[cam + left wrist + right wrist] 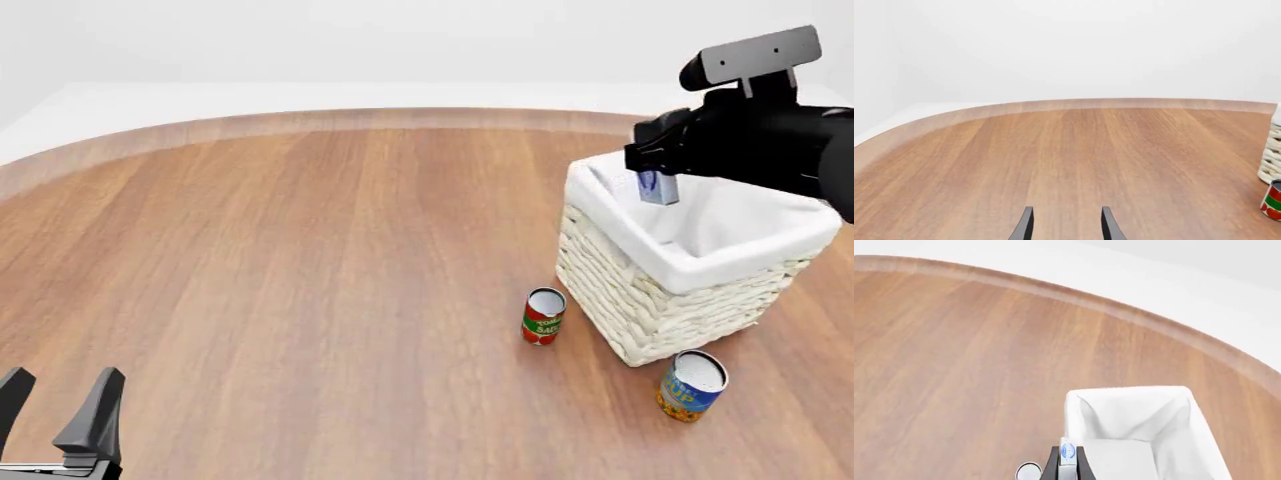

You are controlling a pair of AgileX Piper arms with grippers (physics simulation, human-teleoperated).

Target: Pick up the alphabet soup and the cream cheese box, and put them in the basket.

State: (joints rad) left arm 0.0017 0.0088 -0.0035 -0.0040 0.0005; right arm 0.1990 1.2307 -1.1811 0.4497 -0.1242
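Observation:
The cream cheese box (657,188), pale blue and white, hangs over the near-left part of the basket (627,300), a cream wicker square with a white lining. My right gripper (654,175) is shut on it. The right wrist view shows the box (1068,451) pinched between the dark fingers (1052,467) of that gripper (1067,466), above the basket's lining (1077,407). The alphabet soup (691,385) stands upright on the table just in front of the basket. My left gripper (60,405) is open and empty at the near left corner, far from everything; its fingertips (1025,226) point over bare wood.
A slim red-and-green can (542,316) stands by the basket's left front wall; it also shows at the edge of the left wrist view (1273,201) beside the basket's wicker (1271,160). A pale can top (1029,471) peeks beside the right fingers. The table's curved far edge (334,118) runs across the back.

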